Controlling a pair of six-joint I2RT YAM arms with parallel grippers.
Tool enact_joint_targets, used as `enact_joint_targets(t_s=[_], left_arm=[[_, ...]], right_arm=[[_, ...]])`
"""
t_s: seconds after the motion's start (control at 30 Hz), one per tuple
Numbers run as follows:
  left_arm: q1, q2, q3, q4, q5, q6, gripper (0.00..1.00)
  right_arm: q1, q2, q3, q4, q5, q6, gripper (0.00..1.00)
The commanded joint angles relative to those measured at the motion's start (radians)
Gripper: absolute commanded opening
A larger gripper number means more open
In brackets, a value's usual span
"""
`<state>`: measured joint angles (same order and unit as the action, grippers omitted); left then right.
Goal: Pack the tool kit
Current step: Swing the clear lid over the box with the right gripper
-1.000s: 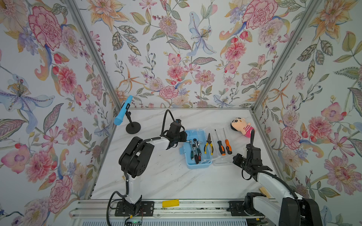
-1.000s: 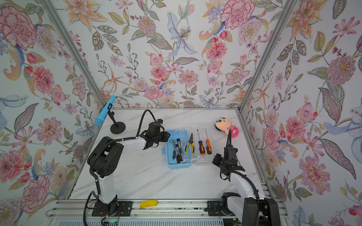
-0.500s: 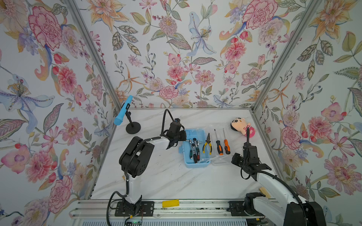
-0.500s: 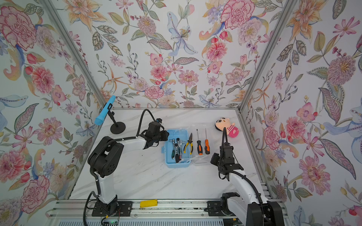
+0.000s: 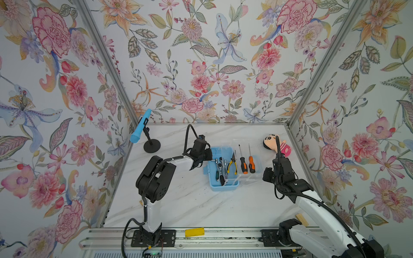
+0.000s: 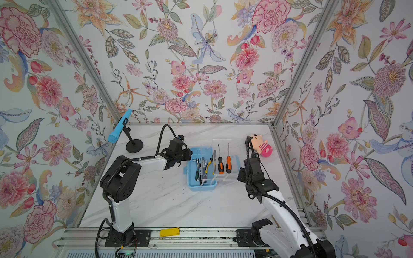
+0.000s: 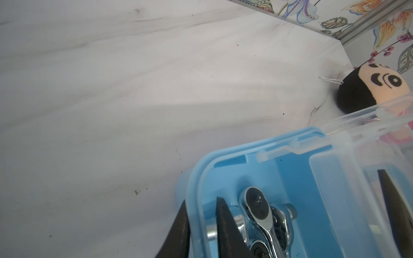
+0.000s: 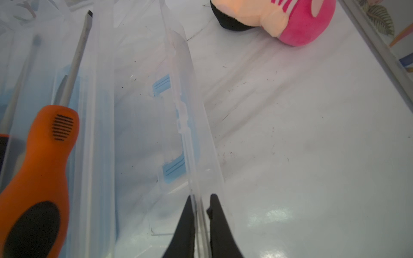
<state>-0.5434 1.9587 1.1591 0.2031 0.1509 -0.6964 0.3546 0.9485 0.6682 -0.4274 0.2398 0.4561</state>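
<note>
While the left gripper (image 7: 200, 201) clamps a wall of the light-blue tool box (image 5: 223, 188) on the marble table (image 5: 190, 201) and the right gripper (image 8: 202, 196) pinches the clear lid (image 8: 138, 125) by its rim, lid-closing seems in hand; next move: swing lid over, box steadied.

Blue microphone (image 5: 140, 127) far left — plush doll (image 5: 269, 144) far right.

No lettering to read anywhere here: the light-blue box (image 5: 223, 186), its clear lid (image 8: 184, 121) and the orange-black screwdriver handle (image 8: 42, 160), close up in the right wrist view, all show bare of print. The yellow tag (image 5: 194, 231) on the front rail (image 5: 223, 240), lower middle of the frame, is too small to tell.
</note>
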Motion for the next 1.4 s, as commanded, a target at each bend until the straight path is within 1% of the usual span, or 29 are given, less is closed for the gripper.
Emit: enact_joint_targets(t_s=[0.0, 0.17, 0.2, 0.23, 0.3, 0.5, 0.6, 0.63, 0.67, 0.77, 0.83, 0.97, 1.0, 1.13, 1.3, 1.37], left_arm=[[-0.033, 0.011, 0.016, 0.01, 0.105, 0.051, 0.22], [-0.038, 0.011, 0.011, 0.023, 0.105, 0.046, 0.22], [-0.041, 0.01, 0.009, 0.025, 0.105, 0.046, 0.22], [-0.043, 0.012, 0.01, 0.027, 0.105, 0.046, 0.22], [-0.044, 0.013, 0.007, 0.031, 0.105, 0.042, 0.22], [-0.045, 0.011, -0.002, 0.046, 0.108, 0.035, 0.22], [-0.049, 0.005, -0.009, 0.047, 0.106, 0.032, 0.24], [-0.05, 0.004, -0.009, 0.046, 0.107, 0.03, 0.25], [-0.053, 0.001, -0.012, 0.045, 0.105, 0.028, 0.26], [-0.056, -0.008, -0.021, 0.041, 0.097, 0.026, 0.29], [-0.056, -0.014, -0.025, 0.042, 0.096, 0.022, 0.29], [-0.056, -0.015, -0.026, 0.043, 0.091, 0.017, 0.29], [-0.056, -0.017, -0.026, 0.045, 0.091, 0.018, 0.29], [-0.056, -0.022, -0.027, 0.045, 0.085, 0.011, 0.3], [-0.057, -0.045, -0.05, 0.056, 0.063, -0.007, 0.28], [-0.056, -0.056, -0.059, 0.051, 0.05, -0.013, 0.27]], right_arm=[[0.101, 0.01, 0.088, 0.075, 0.025, -0.01, 0.0], [0.237, 0.053, 0.143, 0.033, 0.104, 0.006, 0.0], [0.273, 0.065, 0.16, 0.019, 0.141, 0.004, 0.0], [0.33, 0.08, 0.178, 0.008, 0.187, 0.0, 0.0], [0.394, 0.116, 0.213, -0.016, 0.24, 0.004, 0.0], [0.557, 0.236, 0.317, -0.065, 0.364, 0.018, 0.0], [0.614, 0.301, 0.372, -0.1, 0.395, 0.019, 0.0], [0.625, 0.322, 0.391, -0.119, 0.396, 0.023, 0.0], [0.635, 0.347, 0.414, -0.139, 0.396, 0.028, 0.02], [0.658, 0.4, 0.466, -0.189, 0.379, 0.037, 0.19], [0.674, 0.42, 0.488, -0.199, 0.363, 0.04, 0.25], [0.696, 0.448, 0.523, -0.213, 0.329, 0.038, 0.29], [0.703, 0.457, 0.533, -0.222, 0.327, 0.04, 0.32], [0.713, 0.475, 0.553, -0.231, 0.308, 0.044, 0.34], [0.712, 0.493, 0.584, -0.227, 0.277, 0.03, 0.4], [0.711, 0.495, 0.584, -0.216, 0.269, 0.026, 0.4]])
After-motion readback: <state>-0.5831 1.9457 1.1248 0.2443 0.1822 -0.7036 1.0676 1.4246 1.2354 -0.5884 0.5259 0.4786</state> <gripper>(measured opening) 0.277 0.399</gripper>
